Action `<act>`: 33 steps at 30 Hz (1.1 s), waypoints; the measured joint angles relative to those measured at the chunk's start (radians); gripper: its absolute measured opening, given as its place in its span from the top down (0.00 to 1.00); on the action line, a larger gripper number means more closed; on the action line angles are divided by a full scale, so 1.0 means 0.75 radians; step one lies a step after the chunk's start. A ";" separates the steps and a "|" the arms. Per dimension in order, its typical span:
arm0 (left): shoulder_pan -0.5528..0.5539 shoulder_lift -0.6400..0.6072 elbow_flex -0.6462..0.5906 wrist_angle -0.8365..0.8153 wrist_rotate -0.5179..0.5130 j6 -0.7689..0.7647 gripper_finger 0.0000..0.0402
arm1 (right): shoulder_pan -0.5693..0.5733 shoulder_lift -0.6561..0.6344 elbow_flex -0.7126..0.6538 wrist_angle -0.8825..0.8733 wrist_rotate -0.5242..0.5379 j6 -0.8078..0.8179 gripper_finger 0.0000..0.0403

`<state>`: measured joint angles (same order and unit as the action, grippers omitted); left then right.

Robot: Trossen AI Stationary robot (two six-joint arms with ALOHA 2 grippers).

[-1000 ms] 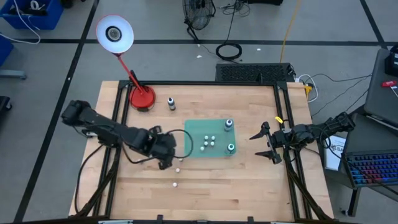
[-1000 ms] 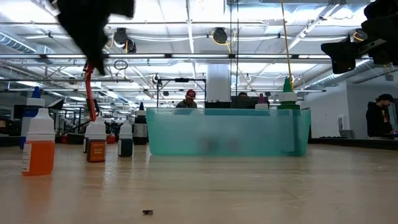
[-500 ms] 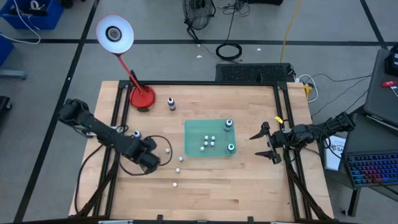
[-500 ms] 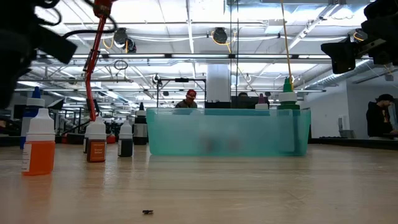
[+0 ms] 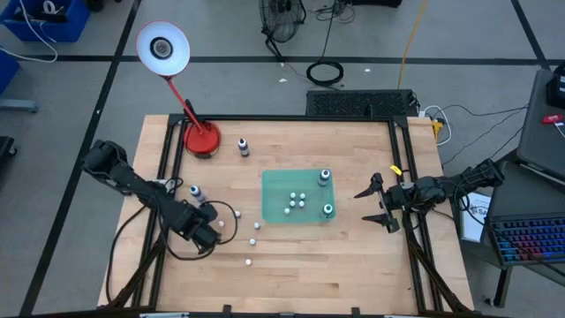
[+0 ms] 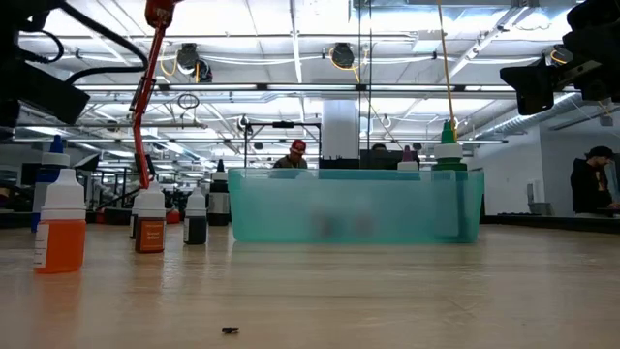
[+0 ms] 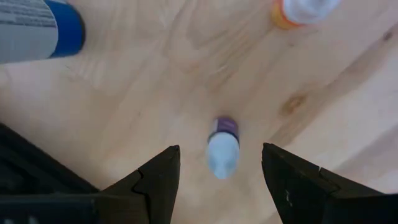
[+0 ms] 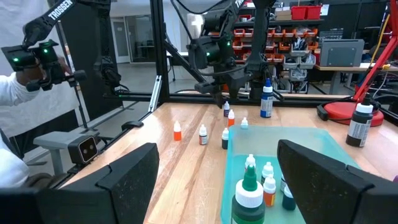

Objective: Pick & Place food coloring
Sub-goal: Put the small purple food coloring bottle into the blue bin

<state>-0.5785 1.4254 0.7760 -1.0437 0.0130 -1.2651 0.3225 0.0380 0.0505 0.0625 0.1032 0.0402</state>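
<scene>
Several small food coloring bottles stand loose on the wooden table left of the green tray (image 5: 296,196), which holds several more. My left gripper (image 7: 219,151) points down, open, over a purple bottle with a whitish cap (image 7: 222,146). The bottle stands upright between the two fingers, apart from both. A larger blue bottle (image 7: 37,28) and an orange one (image 7: 301,9) stand close by. In the high view the left gripper (image 5: 207,231) is at the table's left. My right gripper (image 5: 378,203) waits open at the right edge, held level.
A red lamp base (image 5: 202,139) and a dark bottle (image 5: 243,147) stand at the far left. Loose bottles (image 5: 252,240) dot the wood between the left gripper and the tray. People show in the room beyond the table.
My left gripper has gone from beside the tray toward the table's left and near edges and has come down, its wrist rolling on the way. It now hangs over the purple bottle. The bottles have stayed where they stood.
</scene>
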 joint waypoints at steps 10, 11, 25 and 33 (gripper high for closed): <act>0.002 0.000 -0.048 0.039 -0.016 0.008 0.43 | -0.001 0.000 0.000 0.000 -0.001 0.000 0.22; 0.002 0.000 -0.054 0.044 -0.013 0.008 0.43 | 0.000 0.000 0.000 0.000 0.000 0.000 0.22; 0.002 0.000 -0.087 0.104 -0.017 0.039 0.44 | 0.000 0.000 0.000 0.000 0.000 0.000 0.22; 0.002 0.000 -0.087 0.104 -0.006 0.044 0.68 | -0.001 0.000 0.001 0.000 0.000 0.000 0.22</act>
<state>-0.5774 1.4254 0.7109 -0.9657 0.0087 -1.2318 0.3222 0.0380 0.0509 0.0624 0.1032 0.0402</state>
